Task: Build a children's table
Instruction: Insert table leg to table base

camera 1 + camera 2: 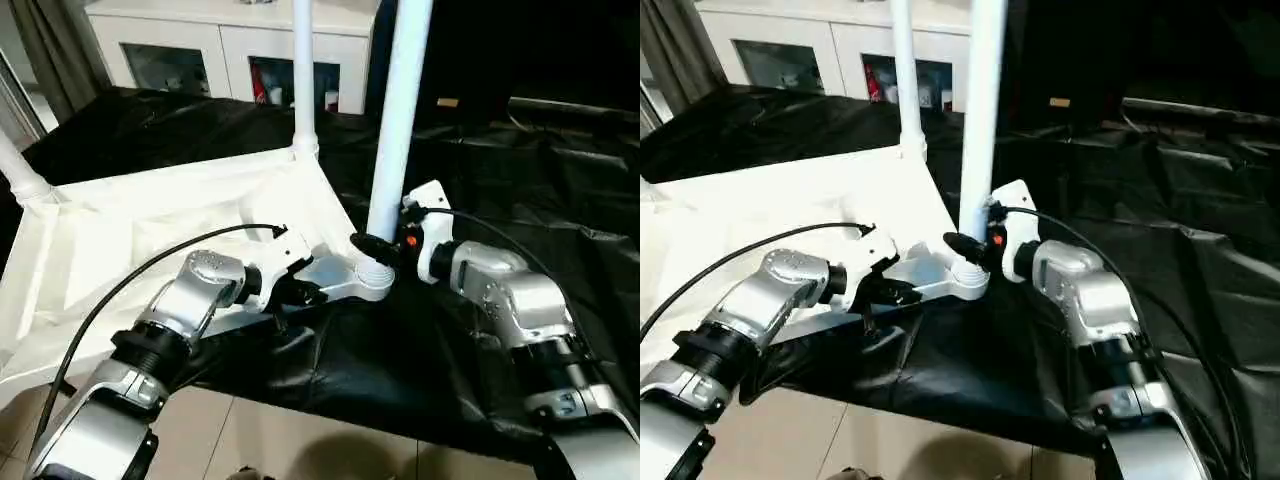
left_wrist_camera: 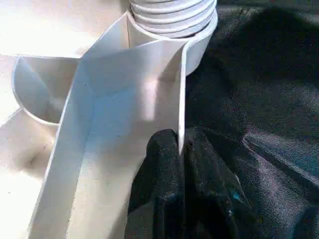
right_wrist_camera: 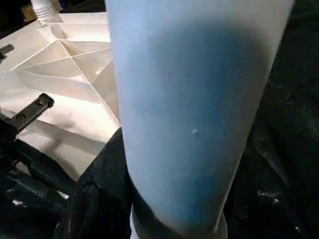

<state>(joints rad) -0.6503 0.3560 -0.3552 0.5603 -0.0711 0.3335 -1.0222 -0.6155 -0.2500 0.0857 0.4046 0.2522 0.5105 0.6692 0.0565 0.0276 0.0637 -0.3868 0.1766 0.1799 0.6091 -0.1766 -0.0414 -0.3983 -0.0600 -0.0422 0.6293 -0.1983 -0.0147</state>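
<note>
Three legs [image 1: 398, 120] stand in one tabletop [image 1: 150, 225]; left gripper [image 1: 300, 292] pinches its rim, right gripper [image 1: 385, 250] clasps one leg.

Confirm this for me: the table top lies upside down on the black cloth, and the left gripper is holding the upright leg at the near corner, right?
Not quite. The right gripper holds that upright leg; the left gripper pinches the table top's rim, as the left eye view shows.

The upturned white table top [image 1: 790, 215] lies on a black sheet [image 1: 1120, 250]. The left gripper [image 1: 885, 290] pinches its near rim. The right gripper [image 1: 965, 247] seems to clasp an upright leg [image 1: 980, 120] at the corner socket [image 1: 965, 280]. Another leg [image 1: 905, 70] stands farther back, with a white cabinet [image 1: 830, 55] behind.
</note>
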